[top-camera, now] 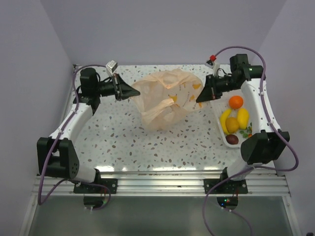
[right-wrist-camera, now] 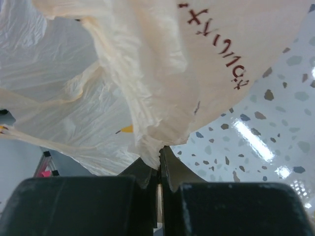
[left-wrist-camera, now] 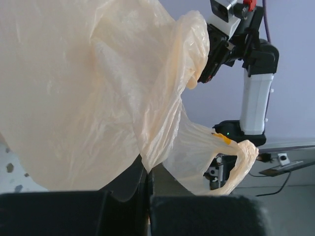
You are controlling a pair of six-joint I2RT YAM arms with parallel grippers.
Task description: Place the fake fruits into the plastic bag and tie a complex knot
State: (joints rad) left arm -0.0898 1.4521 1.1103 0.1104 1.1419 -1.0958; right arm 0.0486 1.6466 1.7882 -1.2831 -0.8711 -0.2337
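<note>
The peach-orange plastic bag (top-camera: 165, 98) hangs stretched between my two grippers over the far middle of the table. My left gripper (top-camera: 136, 93) is shut on the bag's left edge; its wrist view shows the film (left-wrist-camera: 74, 88) pinched between the jaws, with a handle loop (left-wrist-camera: 243, 162) dangling to the right. On the other side, my right gripper (top-camera: 199, 99) is shut on the bag's right edge, the crumpled film (right-wrist-camera: 157, 98) caught at the jaw tips. The fake fruits lie in a white tray (top-camera: 221, 132) at the right: an orange (top-camera: 236, 102), a yellow banana (top-camera: 242, 117), a plum (top-camera: 232, 139). No knot shows.
The speckled table (top-camera: 123, 137) spreads under the bag. The white tray sits close under the right arm's forearm (top-camera: 261, 98). Pale walls close the back and both sides. An aluminium rail (top-camera: 162, 184) runs along the near edge by the arm bases.
</note>
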